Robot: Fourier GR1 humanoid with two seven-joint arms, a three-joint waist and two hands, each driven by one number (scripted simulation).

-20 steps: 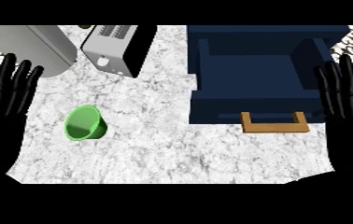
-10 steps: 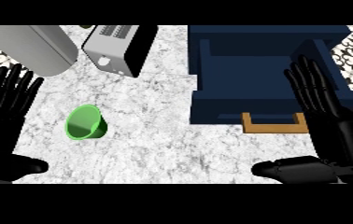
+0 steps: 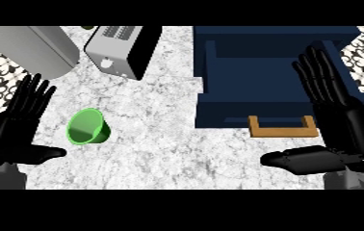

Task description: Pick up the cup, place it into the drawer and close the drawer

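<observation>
The fingers (image 3: 32, 94) of the left hand (image 3: 21, 129) are held straight and apart at the frame's left edge, with nothing gripped. The fingers (image 3: 320, 76) of the right hand (image 3: 343, 121) are likewise spread at the right edge, overlapping the open navy drawer (image 3: 263, 81). The green cup (image 3: 88, 127) is seen standing upright on the marble table (image 3: 171, 148) at lower left, just beside the left hand.

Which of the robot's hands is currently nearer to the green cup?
Left. The left hand is open just left of the cup, not touching it. The right hand is open far to the right, over the right side of the blue drawer.
</observation>
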